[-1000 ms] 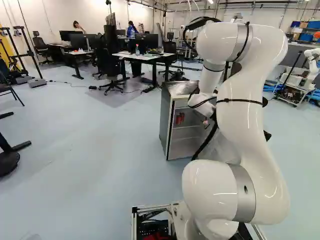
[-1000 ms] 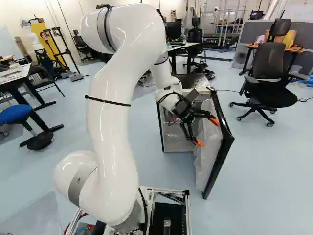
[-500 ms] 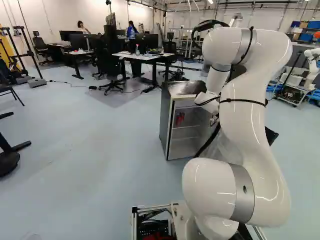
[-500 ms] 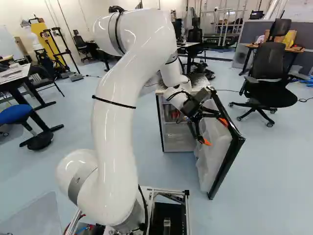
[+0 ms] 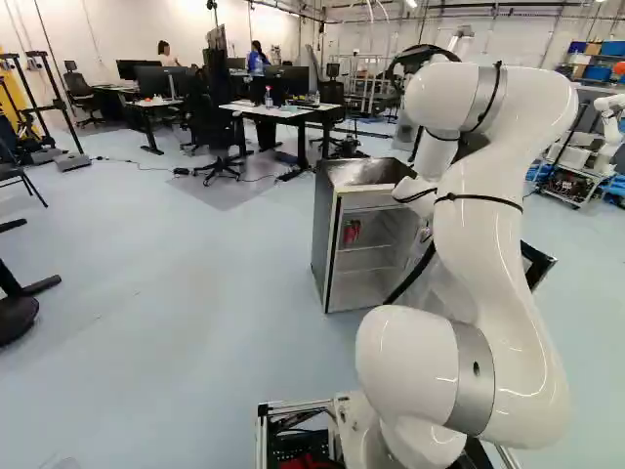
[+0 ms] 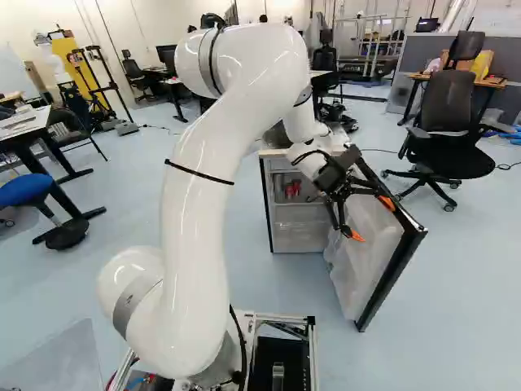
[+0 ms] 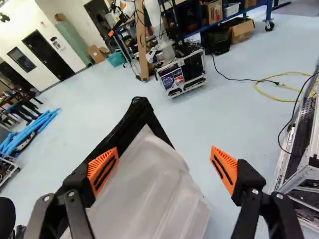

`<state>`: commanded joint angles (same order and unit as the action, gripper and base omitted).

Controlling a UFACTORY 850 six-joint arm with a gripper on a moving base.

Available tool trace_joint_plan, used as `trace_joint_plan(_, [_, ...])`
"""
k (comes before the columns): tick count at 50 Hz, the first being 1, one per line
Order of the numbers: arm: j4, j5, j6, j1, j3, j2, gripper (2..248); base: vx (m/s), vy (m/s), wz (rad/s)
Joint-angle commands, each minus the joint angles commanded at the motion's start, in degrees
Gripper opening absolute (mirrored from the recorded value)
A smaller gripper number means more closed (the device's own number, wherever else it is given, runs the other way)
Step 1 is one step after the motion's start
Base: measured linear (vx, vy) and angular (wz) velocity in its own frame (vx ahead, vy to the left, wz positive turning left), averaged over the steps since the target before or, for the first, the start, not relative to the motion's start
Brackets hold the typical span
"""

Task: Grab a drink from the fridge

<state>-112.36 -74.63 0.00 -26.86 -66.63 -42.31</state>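
Right base view: the gripper (image 6: 371,218), fingers spread apart, is at the fridge (image 6: 297,236) door (image 6: 366,261); red cans (image 6: 292,189) sit inside the fridge.

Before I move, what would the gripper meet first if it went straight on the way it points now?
Most likely the pale inner side of the open fridge door, which fills much of the space between the open fingers of the gripper. How far off it lies is unclear.
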Motion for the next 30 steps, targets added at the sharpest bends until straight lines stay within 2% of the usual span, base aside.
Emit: trace_joint_plan(30, [0.0,0.0,0.0,-4.51,-7.01,-3.25,247,0.0,0.0,0.0])
